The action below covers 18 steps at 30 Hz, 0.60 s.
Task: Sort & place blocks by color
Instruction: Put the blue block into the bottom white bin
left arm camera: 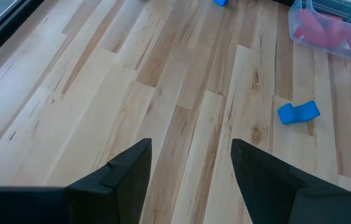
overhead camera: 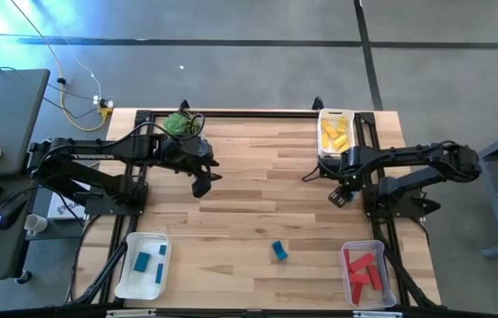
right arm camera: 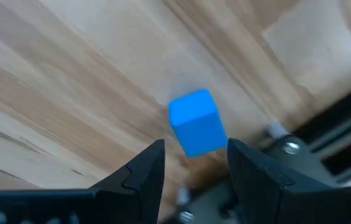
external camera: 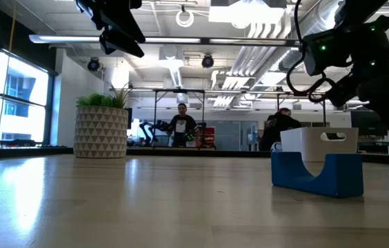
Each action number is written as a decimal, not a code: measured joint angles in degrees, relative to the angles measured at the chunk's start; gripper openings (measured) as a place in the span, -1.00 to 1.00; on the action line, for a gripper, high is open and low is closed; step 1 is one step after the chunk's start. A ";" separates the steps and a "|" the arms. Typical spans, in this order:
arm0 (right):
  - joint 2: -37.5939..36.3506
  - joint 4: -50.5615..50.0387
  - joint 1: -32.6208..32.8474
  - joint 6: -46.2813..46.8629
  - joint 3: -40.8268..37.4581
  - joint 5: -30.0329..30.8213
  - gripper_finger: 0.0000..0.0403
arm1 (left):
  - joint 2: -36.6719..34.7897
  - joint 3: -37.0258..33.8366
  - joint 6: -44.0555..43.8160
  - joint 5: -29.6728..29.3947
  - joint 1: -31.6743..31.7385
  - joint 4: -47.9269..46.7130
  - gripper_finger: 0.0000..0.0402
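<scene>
Right gripper [right arm camera: 191, 165]: jaws apart, empty, poised above a blue cube [right arm camera: 196, 122] by the table's right frame. Left gripper [left arm camera: 191, 165]: jaws apart, empty. Blue arch block [overhead camera: 279, 251]: mid-table. Cube appears in right wrist and high views.

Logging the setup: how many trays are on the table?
3, by the high view: white tray with blue blocks lower left, second white tray with yellow blocks upper right, clear tray with red blocks lower right. None seems hidden.
</scene>
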 joint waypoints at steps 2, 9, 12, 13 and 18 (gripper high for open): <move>0.17 -1.42 -0.60 -3.16 0.00 0.71 -0.20 | 0.00 0.00 -0.01 0.00 0.00 0.00 0.04; 3.31 -1.48 -1.00 -8.73 0.00 0.08 -0.20 | 0.00 0.00 -0.15 0.00 0.00 0.17 0.04; 5.73 -1.19 -1.00 -10.30 0.00 0.44 -0.20 | 0.00 0.00 -0.17 0.00 -0.01 0.18 0.04; 6.62 -1.29 -1.00 -10.58 0.00 0.94 -0.20 | 0.00 0.00 -0.17 0.00 0.00 0.19 0.04; 10.39 -0.27 -1.00 -12.07 0.00 -0.04 -0.20 | 0.00 0.00 -0.10 0.00 0.00 0.20 0.04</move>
